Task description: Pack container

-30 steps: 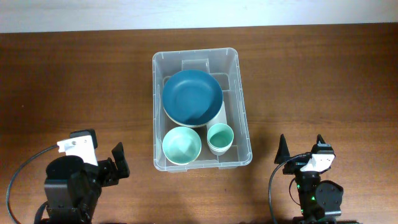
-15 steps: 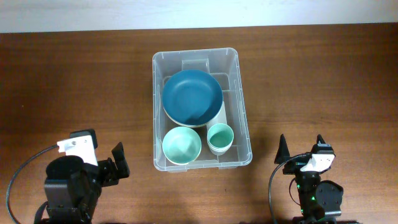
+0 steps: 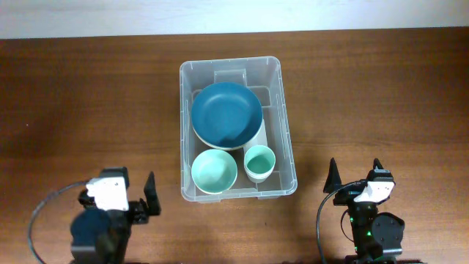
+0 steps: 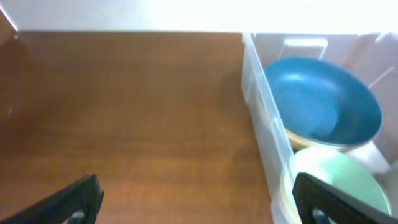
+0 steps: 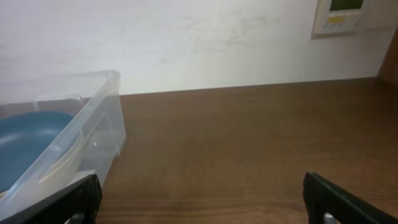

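While both arms sit at the near edge of the wooden table (image 3: 88, 95), the clear container (image 3: 230, 72) rests at centre, open top up, its long axis running from the near edge toward the far wall. A dark blue bowl (image 3: 226, 114) fills its far end; a pale green bowl (image 3: 213, 171) and a mint cup (image 3: 259, 161) share the near end. The left gripper (image 4: 196, 186) and right gripper (image 3: 355, 172) stand spread wide and empty, one on each side.
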Available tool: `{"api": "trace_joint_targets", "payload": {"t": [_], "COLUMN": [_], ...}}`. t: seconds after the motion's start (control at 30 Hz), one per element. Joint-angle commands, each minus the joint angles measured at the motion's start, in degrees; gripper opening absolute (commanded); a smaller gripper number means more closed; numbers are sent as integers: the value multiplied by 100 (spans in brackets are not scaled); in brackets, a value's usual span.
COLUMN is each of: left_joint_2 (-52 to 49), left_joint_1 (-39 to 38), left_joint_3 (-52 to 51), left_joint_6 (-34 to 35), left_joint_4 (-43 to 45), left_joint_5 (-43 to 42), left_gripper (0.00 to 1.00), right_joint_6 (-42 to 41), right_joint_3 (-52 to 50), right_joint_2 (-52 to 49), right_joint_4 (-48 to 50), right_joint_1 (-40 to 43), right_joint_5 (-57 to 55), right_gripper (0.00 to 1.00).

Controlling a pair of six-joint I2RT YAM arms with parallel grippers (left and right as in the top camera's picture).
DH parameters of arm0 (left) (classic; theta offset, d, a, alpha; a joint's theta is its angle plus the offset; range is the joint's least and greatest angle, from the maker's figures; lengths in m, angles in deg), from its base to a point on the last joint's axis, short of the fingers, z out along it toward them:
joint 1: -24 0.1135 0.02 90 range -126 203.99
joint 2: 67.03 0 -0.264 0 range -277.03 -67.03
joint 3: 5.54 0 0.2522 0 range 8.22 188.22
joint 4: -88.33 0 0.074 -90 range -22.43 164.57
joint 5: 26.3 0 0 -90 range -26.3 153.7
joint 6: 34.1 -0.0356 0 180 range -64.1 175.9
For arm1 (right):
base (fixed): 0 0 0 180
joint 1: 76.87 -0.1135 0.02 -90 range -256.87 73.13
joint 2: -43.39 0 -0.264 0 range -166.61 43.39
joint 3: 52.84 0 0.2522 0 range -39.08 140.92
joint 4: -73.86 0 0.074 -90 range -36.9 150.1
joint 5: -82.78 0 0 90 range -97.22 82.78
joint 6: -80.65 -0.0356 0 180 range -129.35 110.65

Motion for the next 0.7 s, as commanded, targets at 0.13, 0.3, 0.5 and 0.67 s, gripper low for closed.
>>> {"api": "trace_joint_targets", "payload": {"t": [0.13,0.3,0.5,0.67], "left_joint_2": [1425,1576,1858,1858], "left_joint_1": [-328,-345,-341,-341], "left_joint_3": [-2039,-2813,-3331,-3331], "left_joint_6": [-435,-437,-743,-925], "left_joint_4": [2144,3661,4249,3657], "left_joint_5": [-177,-13,177,138], "left_gripper": [100,100,100,100], "right_joint_6": [39,39,39,39], "right_joint_3": [-26,-26,-26,-26], "right_joint_2": [31,31,31,31], "right_joint_4": [-52,-52,-52,-55], "right_joint_1": [37,37,37,37], "right_joint_5": [11,11,11,11], "right_gripper": [99,99,99,99]}}
